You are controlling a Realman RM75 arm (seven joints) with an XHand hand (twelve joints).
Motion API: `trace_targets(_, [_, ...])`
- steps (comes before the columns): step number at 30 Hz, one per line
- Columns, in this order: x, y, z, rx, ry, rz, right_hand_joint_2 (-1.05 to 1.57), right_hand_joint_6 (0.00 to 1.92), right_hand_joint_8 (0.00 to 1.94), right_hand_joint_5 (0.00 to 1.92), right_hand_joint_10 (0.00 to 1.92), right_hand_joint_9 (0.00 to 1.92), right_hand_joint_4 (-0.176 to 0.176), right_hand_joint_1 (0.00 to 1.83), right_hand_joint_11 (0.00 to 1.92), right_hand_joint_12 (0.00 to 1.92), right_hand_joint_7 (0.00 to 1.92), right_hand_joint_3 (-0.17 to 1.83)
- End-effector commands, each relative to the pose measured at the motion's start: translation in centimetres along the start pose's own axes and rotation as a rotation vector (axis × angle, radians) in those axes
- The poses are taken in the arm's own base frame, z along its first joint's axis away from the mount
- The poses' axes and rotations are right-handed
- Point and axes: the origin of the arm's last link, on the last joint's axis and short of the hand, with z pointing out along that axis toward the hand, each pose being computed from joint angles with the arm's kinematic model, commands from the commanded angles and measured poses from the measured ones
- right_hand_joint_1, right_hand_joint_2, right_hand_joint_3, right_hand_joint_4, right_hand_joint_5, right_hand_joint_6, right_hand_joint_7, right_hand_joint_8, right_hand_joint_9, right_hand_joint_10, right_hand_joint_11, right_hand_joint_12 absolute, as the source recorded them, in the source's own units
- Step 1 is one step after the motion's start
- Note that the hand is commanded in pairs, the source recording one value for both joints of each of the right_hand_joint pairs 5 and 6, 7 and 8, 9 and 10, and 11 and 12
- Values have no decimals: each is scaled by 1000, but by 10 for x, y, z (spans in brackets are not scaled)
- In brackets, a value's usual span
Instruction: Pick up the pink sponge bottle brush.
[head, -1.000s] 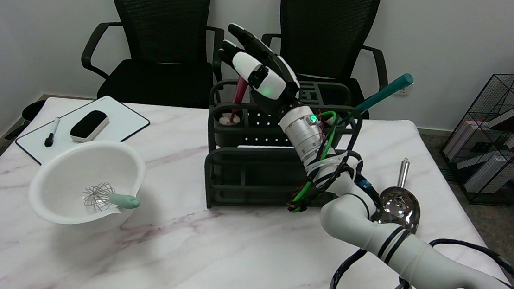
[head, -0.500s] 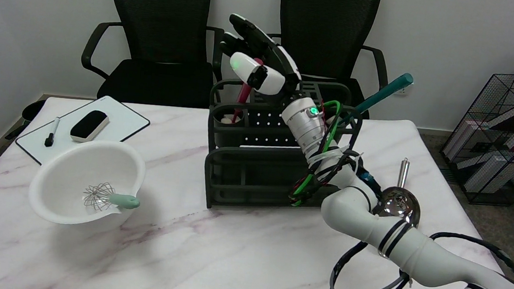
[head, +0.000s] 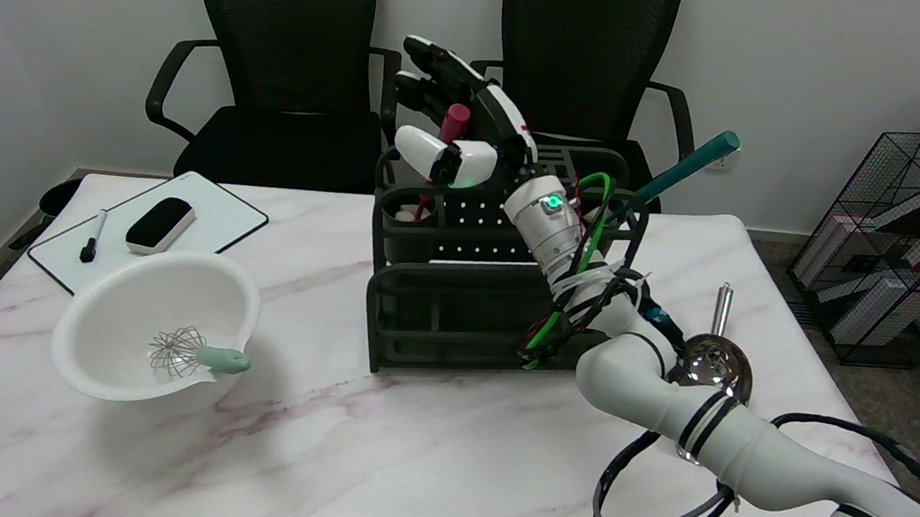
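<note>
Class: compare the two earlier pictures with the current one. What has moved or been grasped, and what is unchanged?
The right hand shifted left and closed its fingers around the pink brush handle, which it had not yet gripped. The brush's sponge end still sits in the rack. Bowl, whisk, whiteboard and ladle stayed put.

The room is lit brightly and evenly from above. A soft shadow is cast under the white bowl (head: 157, 324). Bright glare is seen on the metal ladle (head: 715, 366).
</note>
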Motion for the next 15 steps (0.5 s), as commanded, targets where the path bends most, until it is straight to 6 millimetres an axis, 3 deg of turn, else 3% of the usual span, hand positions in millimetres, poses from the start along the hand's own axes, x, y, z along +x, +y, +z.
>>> trace_targets(1, [0, 5, 3, -12, -4, -150, 81, 328, 237, 328, 408, 408, 0, 1176, 418, 418, 237, 1217])
trace_targets(6, [0, 1, 6, 3, -8, -163, 155, 437, 300, 437, 466, 466, 0, 1250, 439, 439, 300, 1196])
trace_targets(10, [0, -1, 7, 10, -5, -160, 189, 647, 368, 647, 516, 516, 0, 1269, 453, 453, 368, 1222])
trace_targets(15, [0, -1, 8, 12, -2, -158, 152, 874, 703, 874, 654, 654, 0, 1241, 480, 480, 703, 1279])
